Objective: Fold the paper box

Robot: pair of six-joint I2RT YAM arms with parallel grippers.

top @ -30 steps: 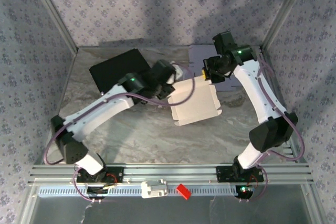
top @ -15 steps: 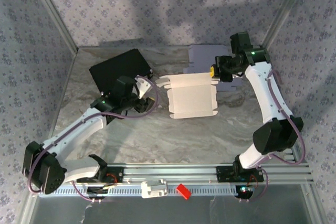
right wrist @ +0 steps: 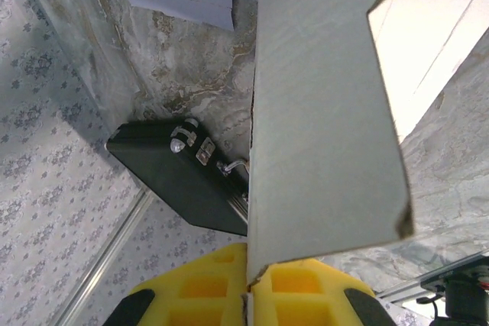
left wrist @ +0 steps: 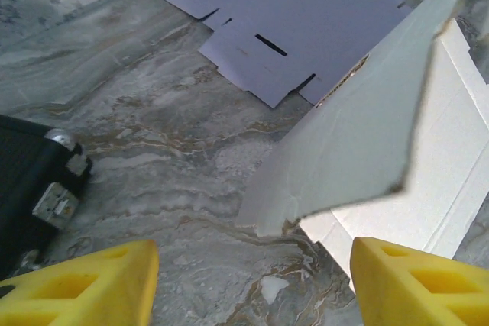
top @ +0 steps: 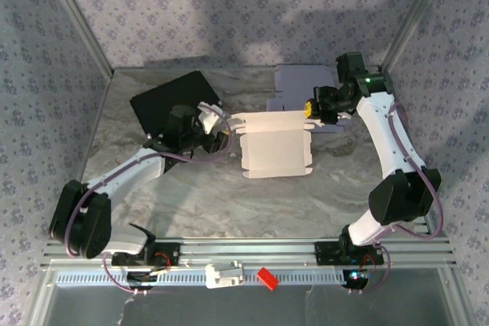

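The white paper box [top: 275, 150] lies unfolded in the middle of the table, with its rear flap standing up. My right gripper [top: 309, 107] is shut on the right end of that flap; in the right wrist view the yellow pads [right wrist: 260, 288] pinch the flap's edge [right wrist: 321, 112]. My left gripper [top: 221, 131] stands open just left of the box, close to its rear left corner. In the left wrist view its yellow fingers [left wrist: 84, 284] are spread over bare table, and the raised flap [left wrist: 359, 143] hangs ahead of them, untouched.
A flat lavender cardboard sheet [top: 294, 80] lies behind the box. A black case [top: 172, 97] sits at the back left, close behind my left gripper. Patterned walls close the sides and back. A white part [top: 224, 274] and a red part [top: 266, 278] rest on the front rail.
My left gripper has drawn back left. The box has swung square to the table. My right gripper shifted slightly right, still holding the flap.
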